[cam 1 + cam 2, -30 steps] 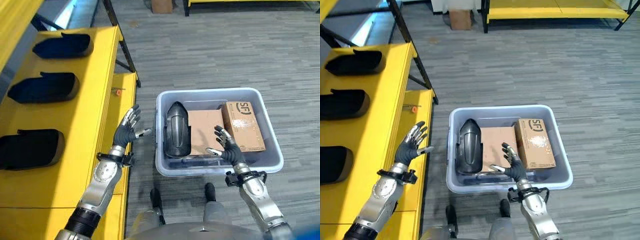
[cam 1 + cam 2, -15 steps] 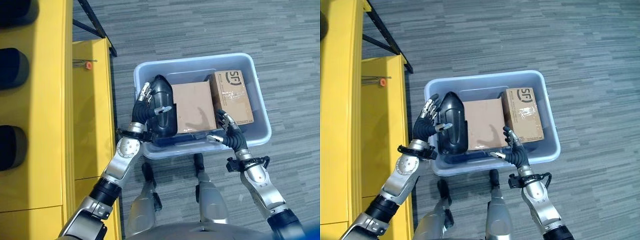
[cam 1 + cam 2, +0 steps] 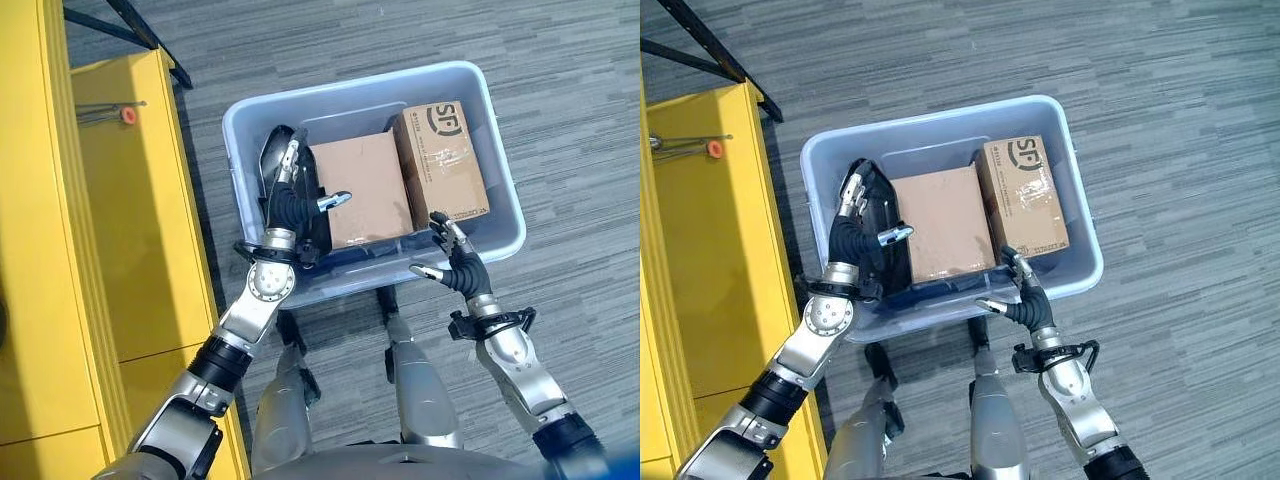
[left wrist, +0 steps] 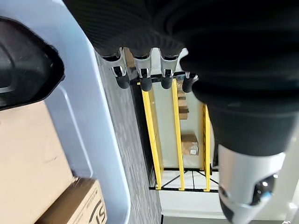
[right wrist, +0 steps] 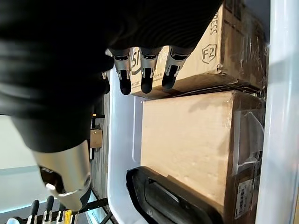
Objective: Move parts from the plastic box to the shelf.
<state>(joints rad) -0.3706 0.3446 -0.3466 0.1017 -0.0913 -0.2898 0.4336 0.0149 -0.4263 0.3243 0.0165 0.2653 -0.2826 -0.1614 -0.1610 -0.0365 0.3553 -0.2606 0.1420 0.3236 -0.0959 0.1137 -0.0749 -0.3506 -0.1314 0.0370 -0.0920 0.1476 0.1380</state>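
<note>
A grey-blue plastic box (image 3: 360, 85) stands on the floor. It holds a black moulded part (image 3: 890, 262) along its left wall, a flat brown carton (image 3: 365, 190) and a printed carton (image 3: 445, 160). My left hand (image 3: 290, 205) is above the box, hovering over the black part with straight fingers, its thumb out over the flat carton. It is open. The left wrist view has the black part (image 4: 23, 70) beside the box wall (image 4: 88, 130). My right hand (image 3: 455, 268) hovers open at the box's front rim, its fingers (image 5: 142, 70) pointing toward the cartons.
A yellow shelf (image 3: 110, 200) runs along the left, close to the box. A thin tool with an orange tip (image 3: 125, 115) lies on it. Grey striped carpet surrounds the box on the other sides.
The view has shifted. My left hand came from beside the shelf to above the box and now hovers over the black part. The right hand has stayed at the front rim.
</note>
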